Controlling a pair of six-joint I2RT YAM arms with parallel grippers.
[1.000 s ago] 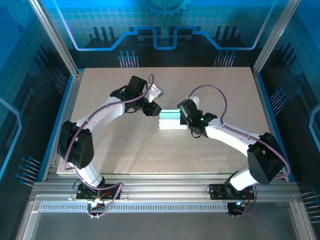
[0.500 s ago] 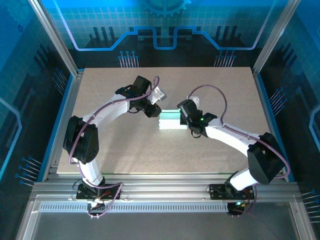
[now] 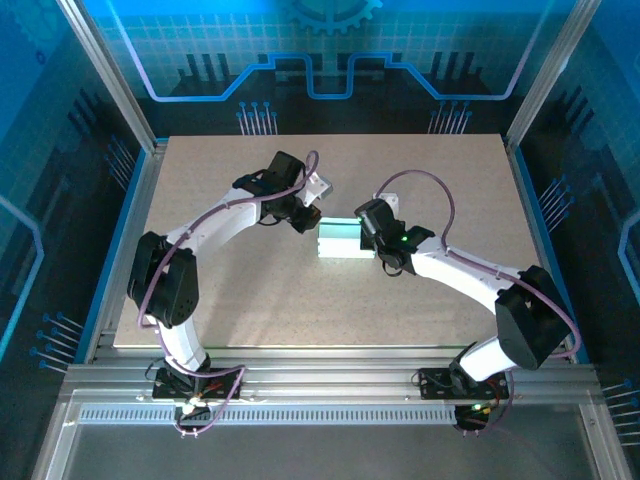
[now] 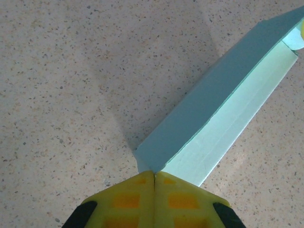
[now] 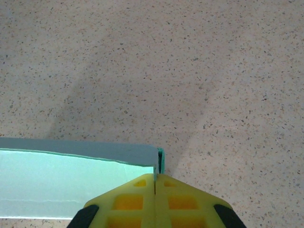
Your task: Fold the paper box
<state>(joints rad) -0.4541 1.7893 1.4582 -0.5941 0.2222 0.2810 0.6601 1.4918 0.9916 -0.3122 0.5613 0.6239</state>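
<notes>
The paper box point(image 3: 338, 241) is the pale mint piece near the middle of the counter point(image 3: 250, 310), and it sits between the two tools. From the near edge, the left arm point(image 3: 210, 225) and the right arm point(image 3: 460, 268) rise from their bases and bend inward over the speckled surface. The left tool point(image 3: 307, 222) meets the left end of the box and the right tool point(image 3: 369, 234) meets its right end. In the left wrist view we see the left tool point(image 4: 154, 175) with its yellow fingers point(image 4: 128, 199) pressed together. They pinch a thin flap at the near corner of the box point(image 4: 209, 114), whose long body runs away to the upper right with one wall standing up. In the right wrist view the right tool point(image 5: 155, 178) is closed in the same way on the thin end wall of the box point(image 5: 71, 175), which stretches to the left. Behind the box the counter goes on to its far edge, where a blue panel point(image 3: 330, 60) stands.
</notes>
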